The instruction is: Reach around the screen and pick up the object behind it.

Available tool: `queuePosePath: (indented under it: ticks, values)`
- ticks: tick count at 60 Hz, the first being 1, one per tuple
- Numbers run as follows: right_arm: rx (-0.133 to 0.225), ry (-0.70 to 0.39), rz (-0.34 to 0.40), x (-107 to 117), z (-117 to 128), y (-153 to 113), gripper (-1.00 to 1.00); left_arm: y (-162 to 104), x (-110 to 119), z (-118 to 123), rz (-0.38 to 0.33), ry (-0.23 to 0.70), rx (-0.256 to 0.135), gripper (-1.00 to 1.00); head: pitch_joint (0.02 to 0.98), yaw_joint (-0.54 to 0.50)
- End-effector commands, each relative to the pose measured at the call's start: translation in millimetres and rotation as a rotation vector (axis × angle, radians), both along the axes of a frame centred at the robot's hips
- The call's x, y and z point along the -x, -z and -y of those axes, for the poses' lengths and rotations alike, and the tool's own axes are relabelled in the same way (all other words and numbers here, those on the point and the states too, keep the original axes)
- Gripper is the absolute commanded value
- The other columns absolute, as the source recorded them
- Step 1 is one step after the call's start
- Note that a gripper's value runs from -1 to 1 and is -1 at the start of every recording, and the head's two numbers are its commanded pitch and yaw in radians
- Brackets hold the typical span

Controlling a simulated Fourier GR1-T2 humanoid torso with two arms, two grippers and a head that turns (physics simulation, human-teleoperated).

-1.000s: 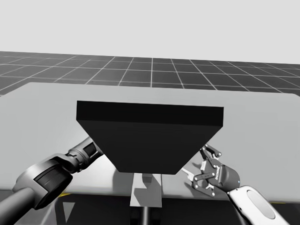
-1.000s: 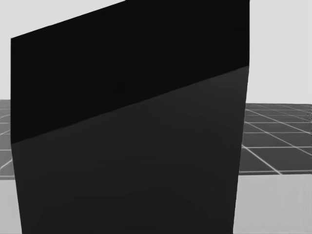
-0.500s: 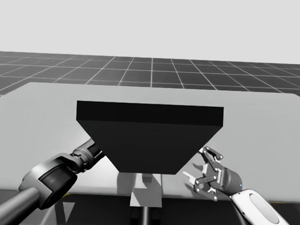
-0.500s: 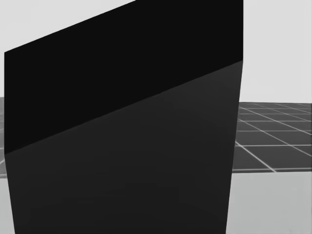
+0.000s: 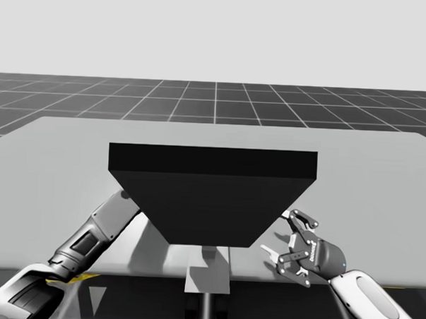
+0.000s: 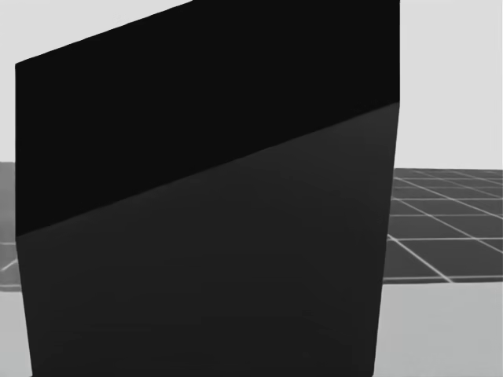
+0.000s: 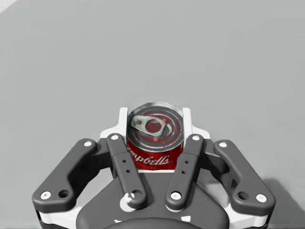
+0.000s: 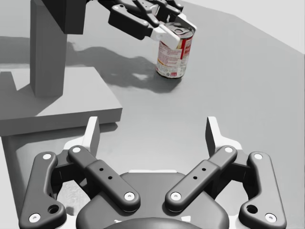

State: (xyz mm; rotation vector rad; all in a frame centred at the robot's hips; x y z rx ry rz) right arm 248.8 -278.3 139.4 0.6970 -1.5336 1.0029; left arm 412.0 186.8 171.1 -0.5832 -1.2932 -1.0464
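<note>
A red and white can [image 7: 155,143] with a silver pull-tab lid stands upright on the grey table [image 5: 58,153] behind the black screen [image 5: 211,195]. My left gripper [image 7: 155,119] is shut on the can, one finger against each side near its top. The right wrist view has the same can [image 8: 174,52] with my left gripper [image 8: 167,24] at its lid. My left arm [image 5: 97,228] runs in past the screen's left edge. My right gripper [image 5: 280,236] hangs open off the screen's right lower corner, well short of the can, with nothing between its fingers [image 8: 91,131].
The screen [image 6: 204,220] blocks most of the head view. Its grey post [image 8: 47,47] stands on a flat base plate [image 8: 57,105] beside my right gripper. The table's front edge runs just under both arms.
My left arm has drawn back some way from behind the screen's left side. My right gripper has dropped slightly toward the front edge. My head has turned a little.
</note>
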Motion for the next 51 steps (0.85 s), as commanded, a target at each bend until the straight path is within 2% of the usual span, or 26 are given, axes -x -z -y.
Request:
queuePosePath:
  ticks: [1,11,22,43,51]
  values:
    - [-0.07,-0.02,0.045,0,1,-5,-1.0,-21,13,-40,0.055,0.02,-0.048,1.0,0.202,-0.07]
    - [-0.076,-0.019,0.053,1,2,-7,-1.0,-51,36,-83,0.123,-0.06,-0.066,1.0,0.194,-0.06]
    - [-0.077,-0.02,0.059,1,2,-9,-1.0,-96,54,-109,0.216,-0.123,-0.055,1.0,0.185,-0.06]
    - [-0.089,-0.012,0.08,2,3,-11,-1.0,-192,79,-123,0.433,-0.19,-0.028,1.0,0.18,-0.05]
    - [-0.092,-0.011,0.085,3,3,-11,-1.0,-233,94,-123,0.524,-0.205,0.011,1.0,0.181,-0.05]
